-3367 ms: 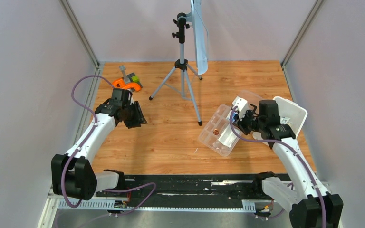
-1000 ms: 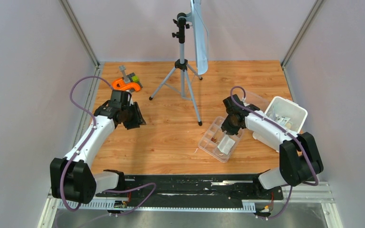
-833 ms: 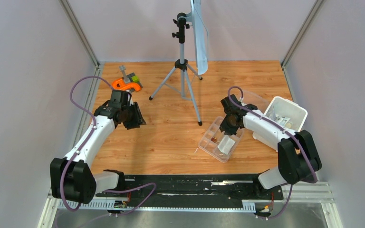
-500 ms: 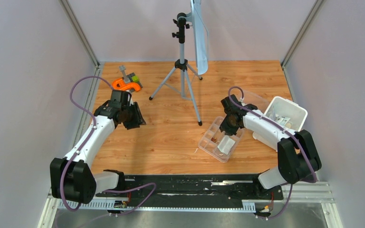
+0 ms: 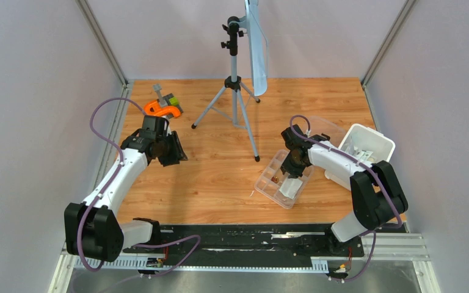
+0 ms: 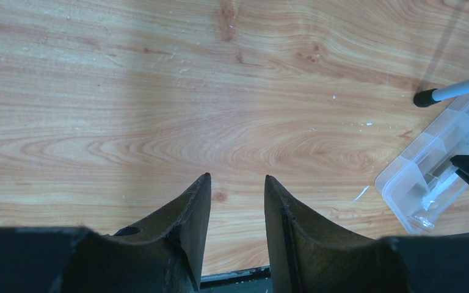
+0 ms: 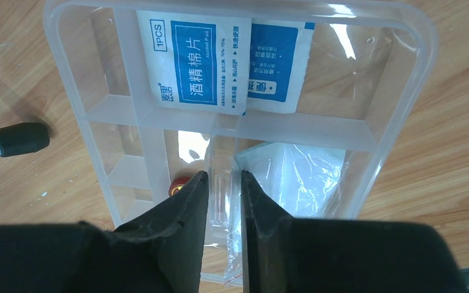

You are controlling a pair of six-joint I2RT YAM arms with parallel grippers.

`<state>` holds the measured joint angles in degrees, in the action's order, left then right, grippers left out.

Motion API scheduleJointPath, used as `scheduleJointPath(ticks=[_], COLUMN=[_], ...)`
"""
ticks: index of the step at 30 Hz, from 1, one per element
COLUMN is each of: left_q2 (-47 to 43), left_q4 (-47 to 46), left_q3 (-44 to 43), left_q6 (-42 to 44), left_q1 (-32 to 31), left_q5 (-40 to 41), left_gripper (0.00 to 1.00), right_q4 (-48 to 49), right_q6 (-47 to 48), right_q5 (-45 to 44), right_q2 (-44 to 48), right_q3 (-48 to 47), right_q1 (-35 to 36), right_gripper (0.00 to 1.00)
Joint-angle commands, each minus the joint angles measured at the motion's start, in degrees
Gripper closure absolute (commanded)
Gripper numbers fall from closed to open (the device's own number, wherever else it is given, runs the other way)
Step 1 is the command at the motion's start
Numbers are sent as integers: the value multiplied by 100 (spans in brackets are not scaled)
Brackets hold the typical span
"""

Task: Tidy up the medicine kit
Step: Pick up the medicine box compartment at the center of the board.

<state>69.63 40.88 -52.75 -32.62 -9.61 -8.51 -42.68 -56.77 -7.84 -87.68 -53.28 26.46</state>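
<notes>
The clear divided tray [image 5: 267,182] lies on the wooden table, left of the white tub [image 5: 381,141]. My right gripper [image 5: 292,169] points down into the tray. In the right wrist view its jaws [image 7: 224,174] stand a narrow gap apart over a middle divider, open, with the edge of a clear plastic bag [image 7: 308,174] beside the right finger. Two blue-and-white packets [image 7: 195,67] overlap in the tray's far compartment, and a small red item [image 7: 179,183] sits left of the fingers. My left gripper [image 5: 176,151] hovers open over bare wood [image 6: 237,178], holding nothing.
A tripod [image 5: 235,85] with a white panel stands at the back centre; one foot [image 7: 18,137] rests close to the tray's left side. An orange-and-grey tool [image 5: 163,107] lies at the back left. A clear lid [image 5: 328,126] lies between tray and tub. Grey walls close both sides.
The right arm came down to the tray and has edged slightly left; its jaws have widened a little. The left arm has not moved.
</notes>
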Motion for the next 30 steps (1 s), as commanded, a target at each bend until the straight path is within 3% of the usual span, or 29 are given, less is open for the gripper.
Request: scheduleJointPath(ticks=[1, 30], left_q2=[-80, -125], left_q4=[-89, -160], left_q3=[-27, 90], left_q6=[105, 91], left_q1=[47, 46], left_q5=[0, -67], left_gripper=[54, 55], right_q4=[84, 511], right_q6=[-78, 211], right_q5=[2, 65], right_q2=[-144, -672], right_q3=[-29, 101], right_q1=[70, 96], right_gripper=[76, 78])
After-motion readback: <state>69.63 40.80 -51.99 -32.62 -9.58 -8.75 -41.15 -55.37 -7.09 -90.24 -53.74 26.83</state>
